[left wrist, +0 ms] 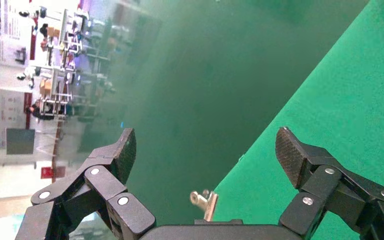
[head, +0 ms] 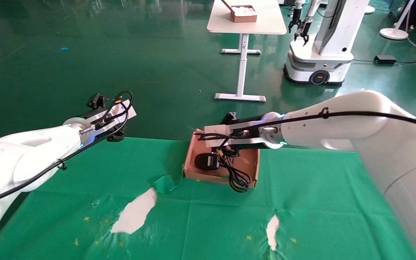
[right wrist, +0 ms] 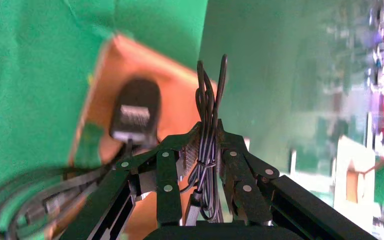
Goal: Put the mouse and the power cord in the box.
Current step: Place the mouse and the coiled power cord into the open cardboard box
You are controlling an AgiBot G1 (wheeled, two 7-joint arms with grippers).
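Work surface: table w/ green cloth [head: 320,202], torn in spots, pale patches showing thru near front edge, small yellow marks scattered.

Box [head: 190,167] sits near cloth's far edge, roughly mid-width. Mouse [head: 207,161] inside box, toward its left side, underside up w/ pale label showing. Power cord [head: 239,180] coiled, loops draped over box's near-right wall & onto cloth; plug can't be made out.

Right gripper [right wrist: 210,142] hovering over box's far side, fingers [right wrist: 235,162] clamped on a bundle of thin black cable, prob. the mouse's thin cable, loops poking out past tips.

Left gripper [left wrist: 205,150] held up off far-left edge of cloth, well apart from box, fingers spread wide, nothing between.

Room: glossy dark green floor. Beyond, white table [head: 246,25] on two legs w/ small brown box [head: 243,13] holding white contents. Another white wheeled robot [head: 318,47] to its right. Black adapter & cables on floor far right; white round stand base [head: 394,33] nearby.
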